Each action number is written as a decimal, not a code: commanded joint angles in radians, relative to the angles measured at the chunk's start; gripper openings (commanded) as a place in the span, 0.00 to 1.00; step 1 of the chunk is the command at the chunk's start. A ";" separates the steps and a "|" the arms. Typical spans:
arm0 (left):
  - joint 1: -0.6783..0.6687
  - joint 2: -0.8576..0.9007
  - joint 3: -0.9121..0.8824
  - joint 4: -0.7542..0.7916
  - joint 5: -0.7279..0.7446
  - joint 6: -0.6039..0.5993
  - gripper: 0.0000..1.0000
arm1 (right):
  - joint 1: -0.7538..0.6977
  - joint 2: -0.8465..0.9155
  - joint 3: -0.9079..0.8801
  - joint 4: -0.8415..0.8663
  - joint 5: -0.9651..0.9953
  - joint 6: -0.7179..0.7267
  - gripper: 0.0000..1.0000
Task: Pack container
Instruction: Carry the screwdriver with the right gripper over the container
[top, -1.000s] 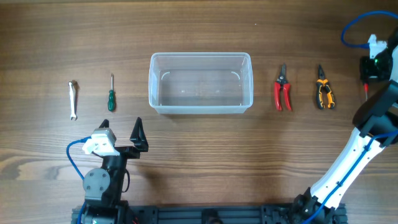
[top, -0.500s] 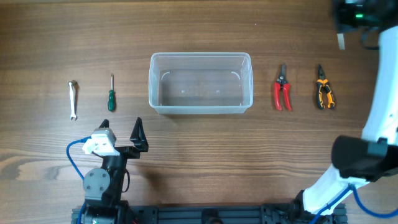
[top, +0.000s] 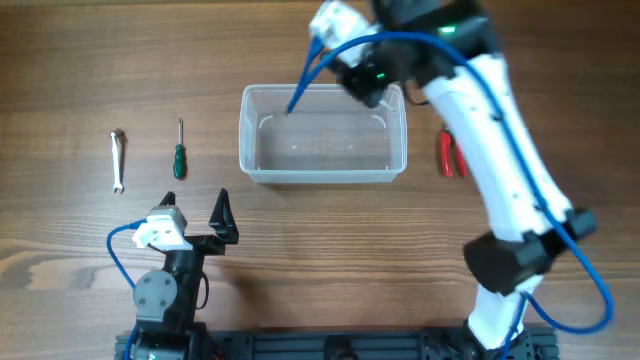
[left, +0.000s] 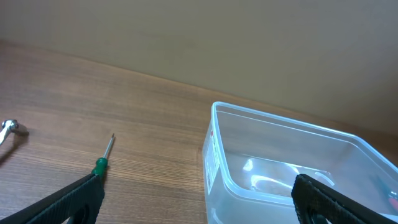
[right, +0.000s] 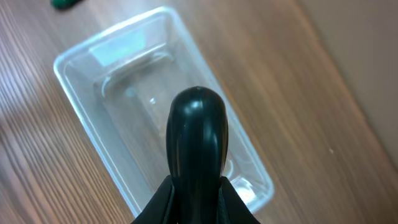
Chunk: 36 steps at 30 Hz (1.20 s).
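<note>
Nearest the base, the left fingers (left: 339, 199) are spread wide, well above the worktop (top: 330, 250) and holding nothing. They face the container (left: 273, 118) and the screwdriver (left: 99, 165).

Bare wood lies between them and the container (top: 320, 176), so there is open room for a straight approach. The container sits upright mid-worktop, long side across, and looks empty.

It is thin, clear plastic, so it is probably light, glossy and a little flexible in the walls. A nudge would likely slide it on the smooth wood, and a hard squeeze could bow a wall. The rolled rim is the stiffest part. The sound hold would be a pinch over the rim, one finger inside and one outside, mid-wall rather than at a rounded corner.

To its left, well apart, lie the screwdriver (top: 179, 152) and, further out, the wrench (top: 117, 160), each with free wood around it. To its right a red cutter (top: 447, 155) shows partly, near the wall. The right arm (top: 500, 170) crosses above it and hides whatever lies beyond.

The right fingers (right: 196, 143) hang above the container's far right part, over its open mouth (right: 88, 124). They are closed on a dark handle, which shows between them.

Past the container the worktop is bare as far as a plain surface behind it.
</note>
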 joint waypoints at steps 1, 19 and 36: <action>0.005 -0.006 -0.005 0.003 0.012 0.009 1.00 | 0.021 0.113 0.002 0.002 0.028 -0.077 0.15; 0.005 -0.006 -0.005 0.003 0.012 0.009 1.00 | 0.021 0.304 -0.039 0.000 -0.134 -0.068 0.20; 0.005 -0.006 -0.005 0.003 0.012 0.009 1.00 | 0.021 0.303 -0.253 0.082 0.024 -0.005 0.23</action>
